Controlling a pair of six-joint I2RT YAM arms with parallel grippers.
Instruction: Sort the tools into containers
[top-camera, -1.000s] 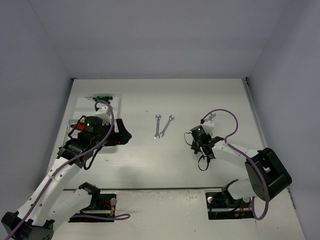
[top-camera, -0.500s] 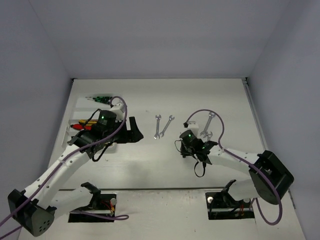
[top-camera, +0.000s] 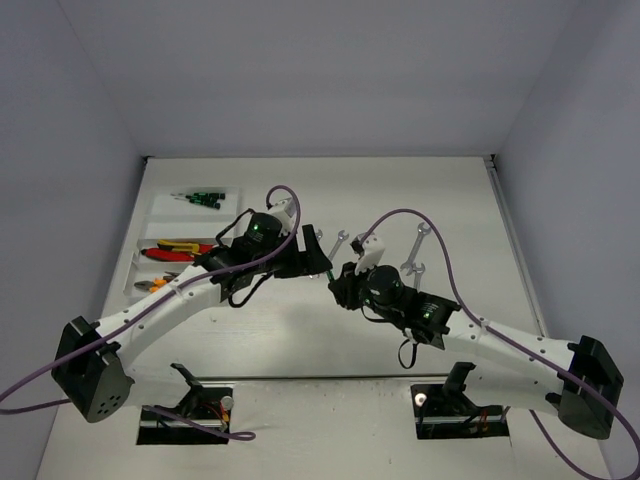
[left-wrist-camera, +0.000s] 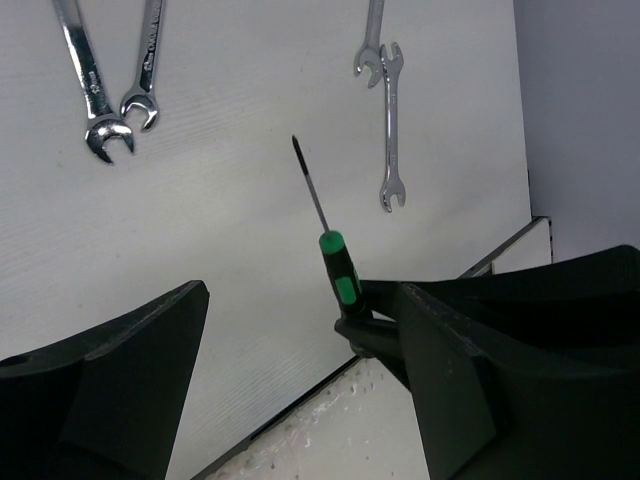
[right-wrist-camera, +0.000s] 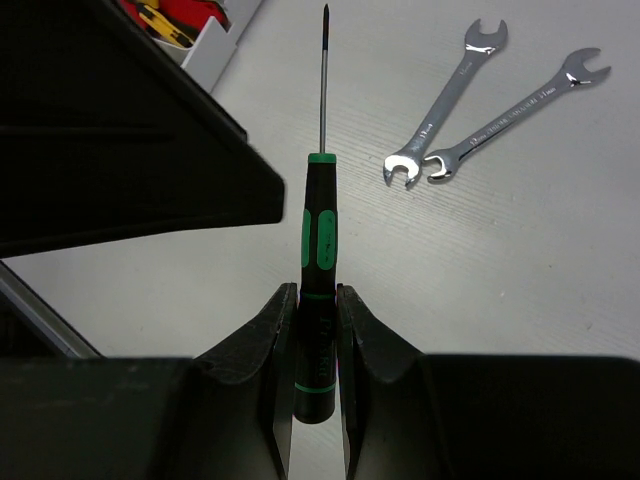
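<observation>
Since the tray (top-camera: 172, 222) sits way over on the left arm's side, this reads as a mid-air handoff imo. The right gripper (right-wrist-camera: 316, 303) is clamped on the butt end of a black-green screwdriver (right-wrist-camera: 317, 228). It's pinching low on the handle, so the green grip part + shaft stick out free. That makes sense b/c it leaves bare handle for the other arm to grab.

The tip points toward the left gripper (left-wrist-camera: 300, 300). Its jaws are spread wide w/ the screwdriver sitting in the gap, nearer one finger than the other and touching neither afaict. So the left one is lined up to close but hasn't yet.

The screwdriver is up off the table (top-camera: 450, 200), roughly mid-table between the two arms.

The tray already has green screwdrivers (top-camera: 200, 197) in the far compartment, w/ red/yellow pliers and cutters (top-camera: 175, 250) in nearer ones. So this one prob goes in w/ its matching buddies.

Four silver wrenches lie flat on the table in two pairs, one pair (left-wrist-camera: 93, 90) just beyond the grippers and the other pair (left-wrist-camera: 388, 130) off to the right arm's side. None are sorted yet, so I'd guess the job's past halfway but not close to done.

Tricky bit next: the left has to close on the handle before the right lets go, or it drops. The handle is thin and round, so it could twist in the pinch.
</observation>
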